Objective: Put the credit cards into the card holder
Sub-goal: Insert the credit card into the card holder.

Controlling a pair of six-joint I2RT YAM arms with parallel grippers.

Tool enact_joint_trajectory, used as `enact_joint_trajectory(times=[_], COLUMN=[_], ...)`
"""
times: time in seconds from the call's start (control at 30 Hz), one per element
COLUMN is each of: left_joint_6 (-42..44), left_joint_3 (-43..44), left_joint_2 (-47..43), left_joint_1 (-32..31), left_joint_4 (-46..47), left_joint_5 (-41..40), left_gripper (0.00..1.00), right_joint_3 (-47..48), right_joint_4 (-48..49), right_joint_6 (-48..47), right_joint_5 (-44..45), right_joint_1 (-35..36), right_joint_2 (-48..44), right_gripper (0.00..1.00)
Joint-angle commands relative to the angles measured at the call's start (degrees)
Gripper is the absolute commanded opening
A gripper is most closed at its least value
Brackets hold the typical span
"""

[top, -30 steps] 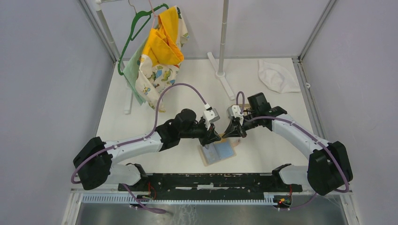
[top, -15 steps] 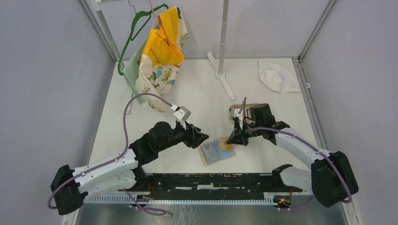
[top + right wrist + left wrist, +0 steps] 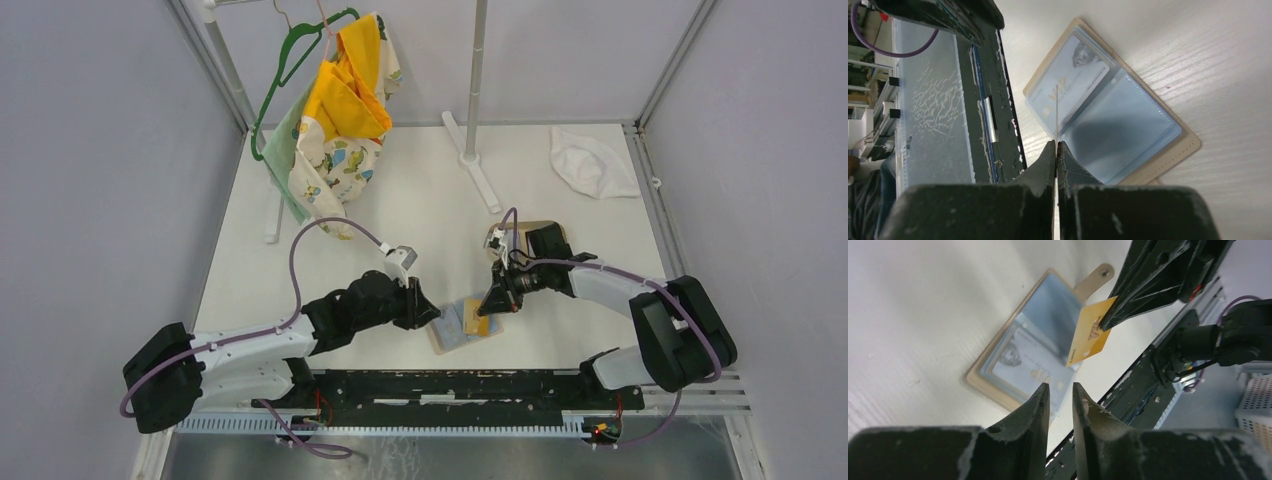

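The card holder [image 3: 455, 330] lies open on the table, tan outside with light blue clear pockets [image 3: 1048, 320]. A white-grey credit card [image 3: 1068, 82] sits in one pocket. My right gripper [image 3: 492, 303] is shut on a gold-yellow credit card [image 3: 1090, 332] and holds it tilted just above the holder's other pocket [image 3: 1118, 125]. In the right wrist view that card [image 3: 1056, 112] shows edge-on between the fingertips. My left gripper [image 3: 1061, 390] hovers at the holder's left edge, its jaws a narrow gap apart with nothing between them.
An oval tan tray [image 3: 530, 228] sits behind the right gripper. Further back are a white cloth [image 3: 592, 160], a stand's pole and base [image 3: 478, 165], and clothes on a green hanger [image 3: 335, 110]. The black rail [image 3: 450, 385] runs along the near edge.
The left gripper let go at the holder, drew back left and opened wide, then narrowed and came back to the holder's edge. The right gripper lowered the gold card onto the holder.
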Motion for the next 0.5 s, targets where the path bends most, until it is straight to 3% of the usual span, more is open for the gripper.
enact_joint_trajectory(times=[0.0,0.13,0.47], left_joint_6=[-3.5,-4.4,-5.2], left_joint_3=[2.9,3.8,8.2], left_joint_2=[1.2,2.2,7.4], left_joint_1=[-4.4,-7.8,-11.8], left_joint_4=[-5.4,-12.0,-19.5], left_joint_5=[-10.3,-18.0,-24.3], left_gripper=[0.3,0.35,0.52], right_joint_3=[2.6,3.0,3.6], right_joint_4=[2.3,1.9,1.1], right_joint_6=[3.8,4.2,4.4], right_joint_5=[-1.8,0.8,6.5], right_joint_1=[-0.1,-0.2,-0.1], right_joint_2=[1.8,3.4,4.9], right_gripper=[0.0,0.0,0.0])
